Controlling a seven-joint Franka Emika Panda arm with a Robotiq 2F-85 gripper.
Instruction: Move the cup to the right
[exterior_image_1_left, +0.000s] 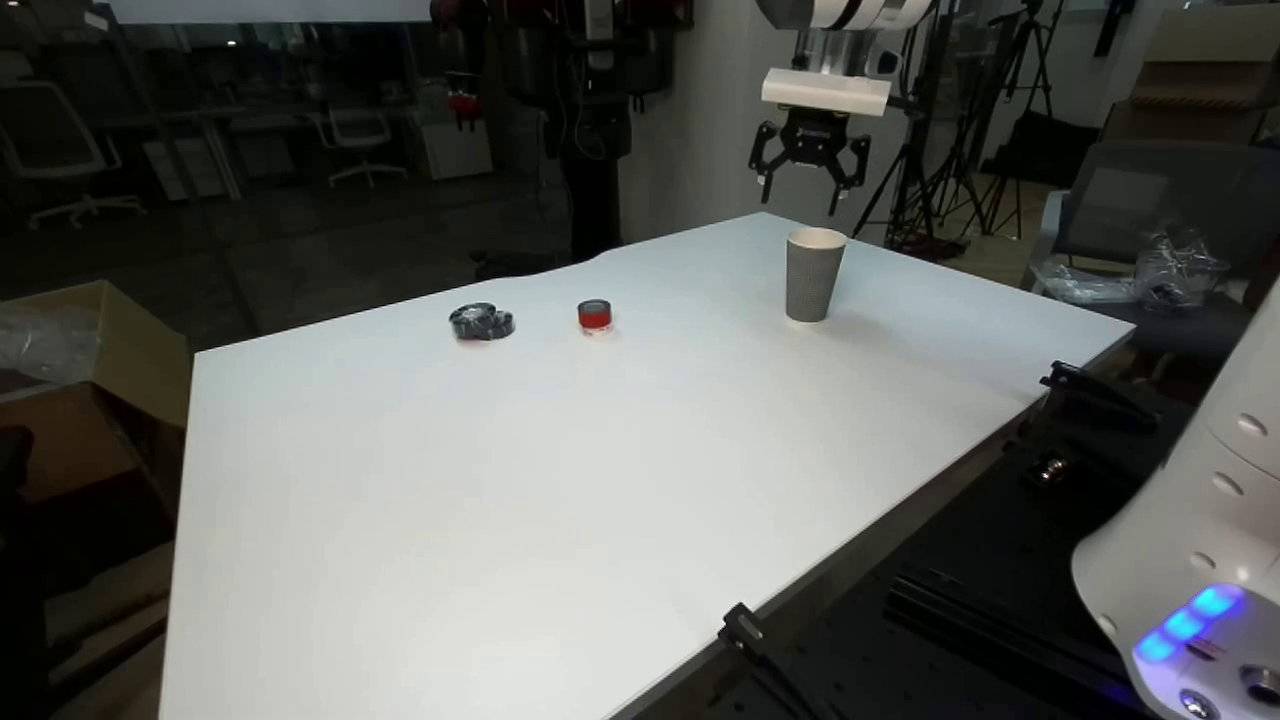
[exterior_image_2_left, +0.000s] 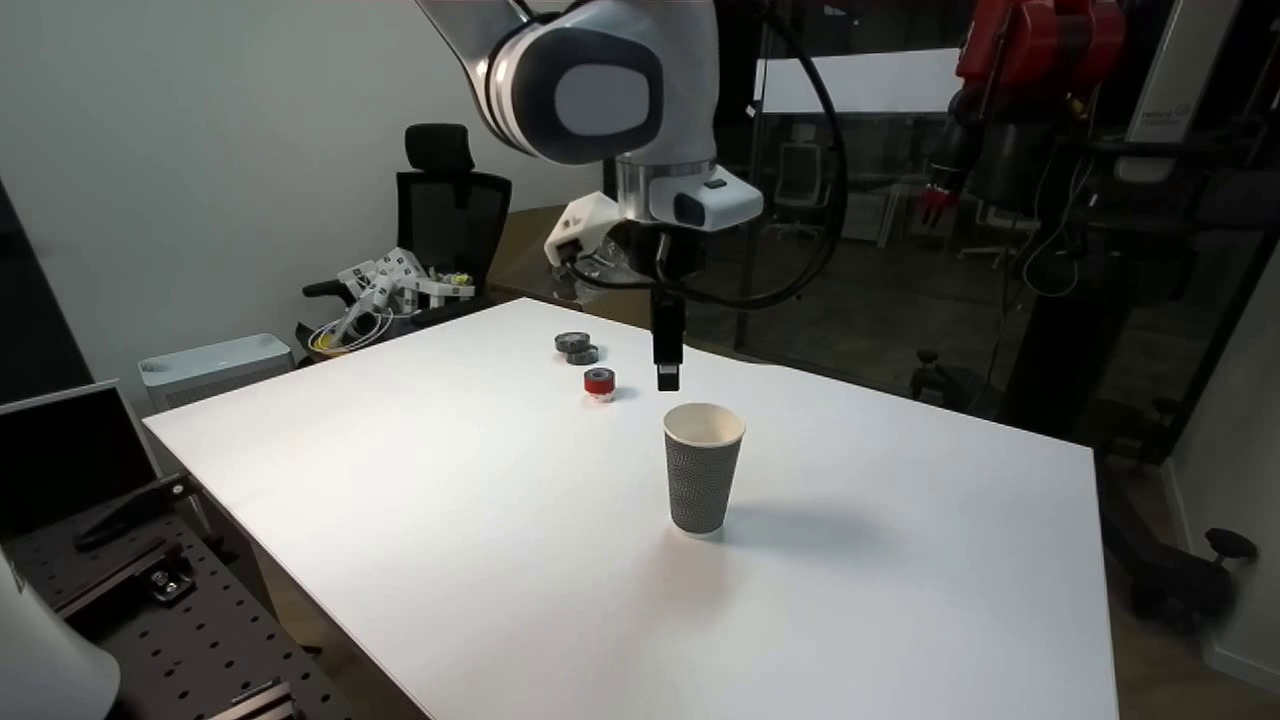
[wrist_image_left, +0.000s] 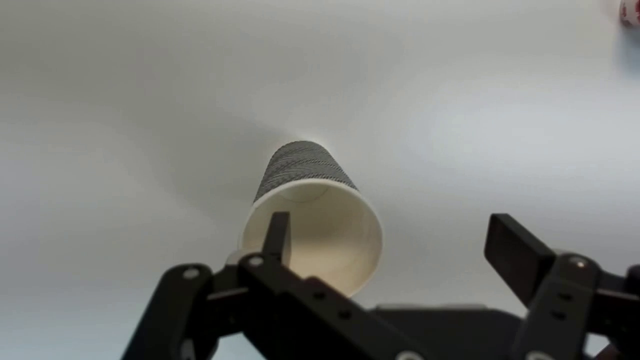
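The cup (exterior_image_1_left: 812, 280) is a grey-brown textured tapered cup with a pale rim. It stands upright on the white table, and it also shows upright in an exterior view (exterior_image_2_left: 700, 485). My gripper (exterior_image_1_left: 800, 202) is open and empty, with its fingertips above the cup's rim. It also shows edge-on above the cup in an exterior view (exterior_image_2_left: 668, 378). In the wrist view, the gripper (wrist_image_left: 390, 225) has its fingers wide apart. The left finger overlaps the mouth of the cup (wrist_image_left: 325, 225); the right finger is over bare table, off to the cup's right.
A small red roll (exterior_image_1_left: 595, 316) and dark round rolls (exterior_image_1_left: 482, 322) lie on the white table (exterior_image_1_left: 480, 520). The red roll shows at the wrist view's top right corner (wrist_image_left: 631, 12). Clamps (exterior_image_1_left: 742, 630) sit on the table's edge near the robot base.
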